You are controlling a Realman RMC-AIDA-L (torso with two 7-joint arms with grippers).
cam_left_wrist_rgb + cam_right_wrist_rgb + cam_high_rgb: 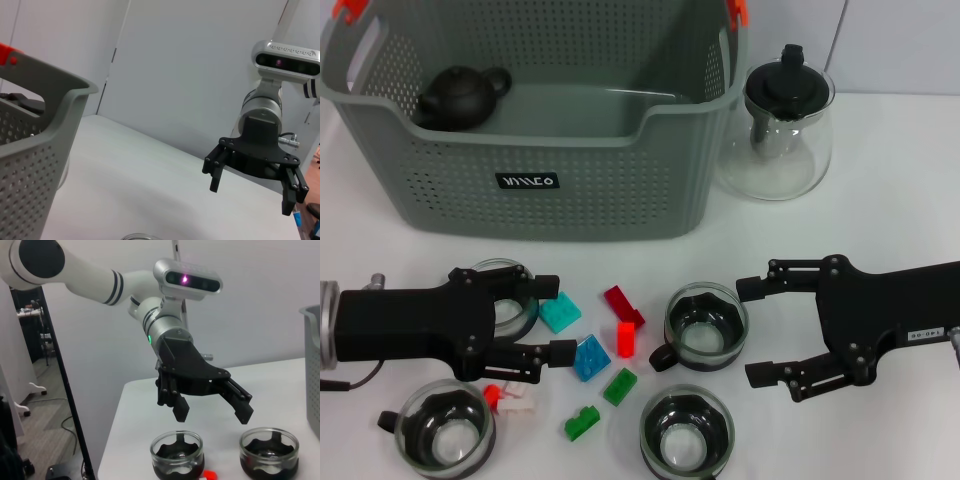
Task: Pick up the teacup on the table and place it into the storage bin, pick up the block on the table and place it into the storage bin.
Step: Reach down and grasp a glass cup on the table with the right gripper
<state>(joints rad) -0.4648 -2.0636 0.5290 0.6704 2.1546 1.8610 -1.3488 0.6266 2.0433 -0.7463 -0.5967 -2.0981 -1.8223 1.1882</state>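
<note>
The grey perforated storage bin point(550, 190) stands at the back, with a dark teapot point(460, 97) inside. Several glass teacups sit in front: one point(510, 300) partly behind my left gripper, one point(705, 325) in the middle, and two near the front edge point(445, 425) point(687, 432). Coloured blocks lie between them: cyan point(560, 313), red point(623, 303), blue point(591, 358), green point(619, 386). My left gripper point(552, 318) is open beside the cyan and blue blocks. My right gripper point(755, 332) is open just right of the middle teacup. The right wrist view shows the left gripper point(212, 415) above two teacups point(177, 450).
A clear glass teapot point(785, 125) with a black lid stands right of the bin. A red-and-white block point(510, 398) and another green block point(582, 424) lie near the front. The left wrist view shows the bin's wall point(40, 150) and the right gripper point(250, 198).
</note>
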